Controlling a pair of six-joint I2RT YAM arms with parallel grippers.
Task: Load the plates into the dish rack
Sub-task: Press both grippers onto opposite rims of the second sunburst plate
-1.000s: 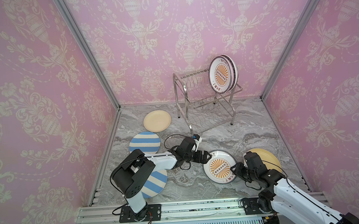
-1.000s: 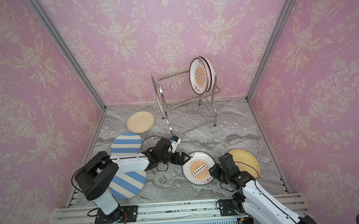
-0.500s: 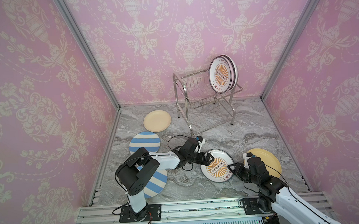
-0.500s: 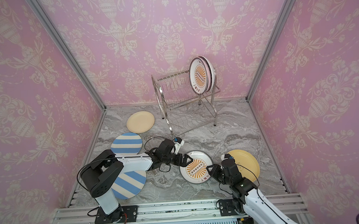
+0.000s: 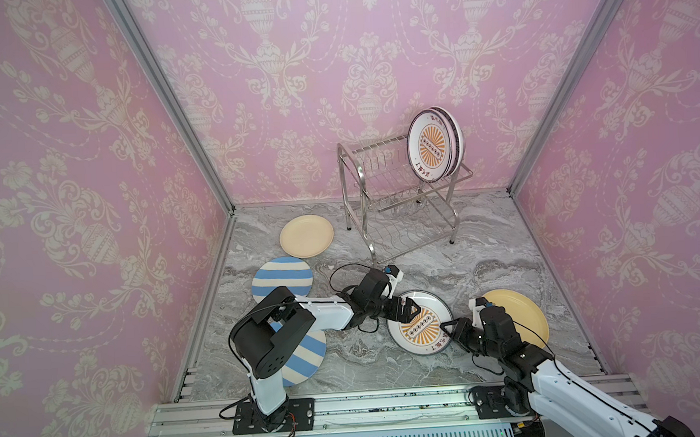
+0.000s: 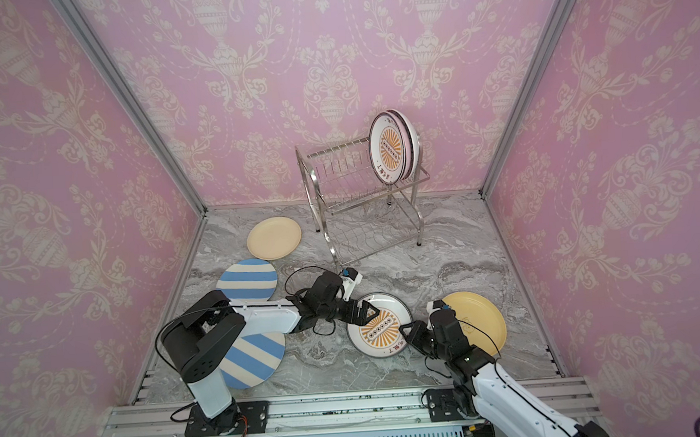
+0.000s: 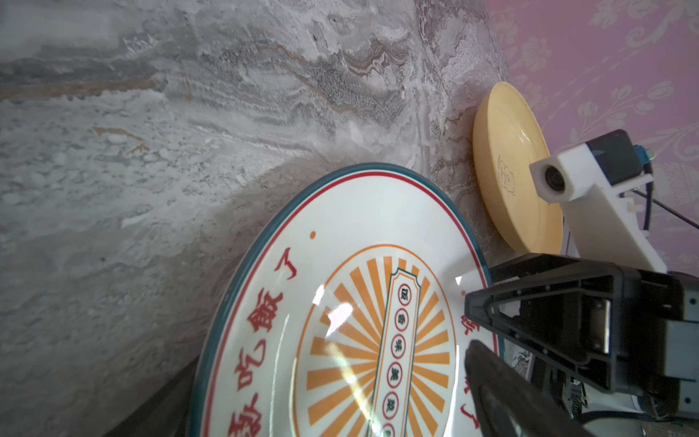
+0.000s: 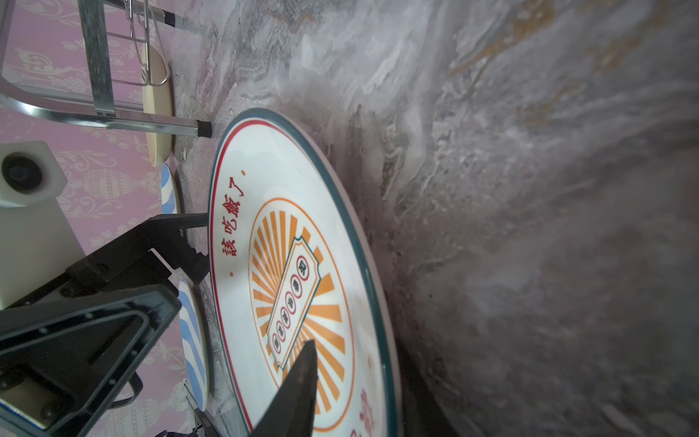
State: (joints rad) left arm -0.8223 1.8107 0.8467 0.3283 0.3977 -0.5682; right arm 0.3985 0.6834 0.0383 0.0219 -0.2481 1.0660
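Marble [image 5: 434, 264] lies open beyond sunburst plate [image 5: 421, 328]: left gripper [image 5: 414, 310] fingers are open at one rim, right gripper [image 5: 447, 331] fingers straddle opposite, grip uncertain.

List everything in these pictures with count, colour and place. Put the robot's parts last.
dish rack: one, shiny steel, at the back of the floor.
racked plates: about three (exact count hidden), the front one white with an orange sunburst, upright on the rack's upper tier.
cream plates: two, pale yellow, one flat beside the rack, one under the right arm.
striped plates: two, blue and white, one in the open, one partly under the left arm.
sunburst plate: one, white and orange, front centre.
floor: grey marble.
walls: pink, patterned.
left gripper: black, open at the sunburst plate's rim.
right gripper: black, astride the opposite rim, grip unclear.
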